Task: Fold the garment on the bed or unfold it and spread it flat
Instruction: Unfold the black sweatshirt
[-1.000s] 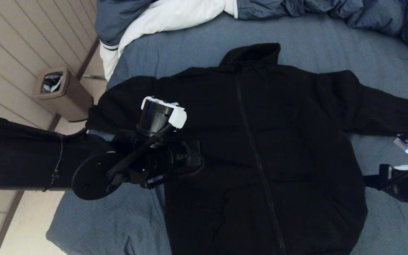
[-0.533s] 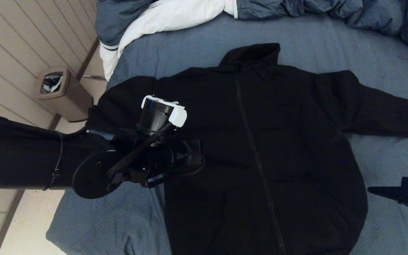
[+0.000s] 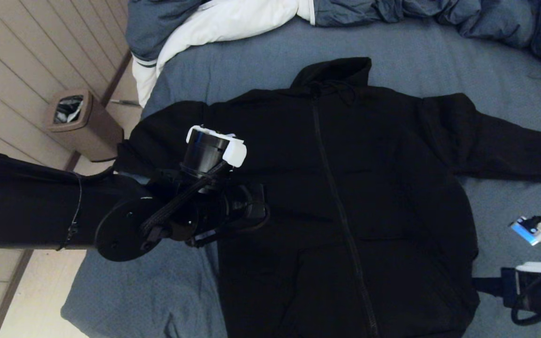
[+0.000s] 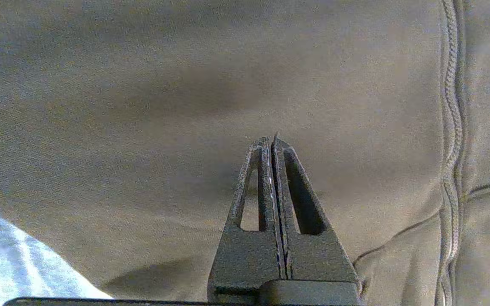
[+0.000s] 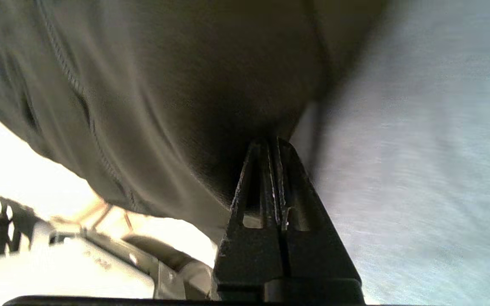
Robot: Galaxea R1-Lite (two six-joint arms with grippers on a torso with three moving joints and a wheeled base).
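The black hooded garment (image 3: 369,164) lies front up on the blue-grey bed (image 3: 251,61), zipper (image 3: 336,197) closed and both sleeves spread out sideways. My left arm (image 3: 195,206) reaches over the garment's left side. The left gripper (image 4: 272,138) is shut and empty, just above the cloth (image 4: 143,106) beside the zipper seam. At the lower right, my right gripper (image 3: 476,282) is also shut. Its tips (image 5: 270,140) rest against the garment's right edge (image 5: 164,85) where it meets the sheet (image 5: 419,148). No cloth shows between the jaws.
A rumpled blue-grey duvet with white lining (image 3: 233,19) is piled along the far side of the bed. A brown waste bin (image 3: 80,122) stands on the floor to the left, past the bed's edge. The bed's near left corner (image 3: 75,310) is close to my left arm.
My right gripper has swung out to the right, then come back nearer and lower against the garment's right edge. The left arm has stayed still.
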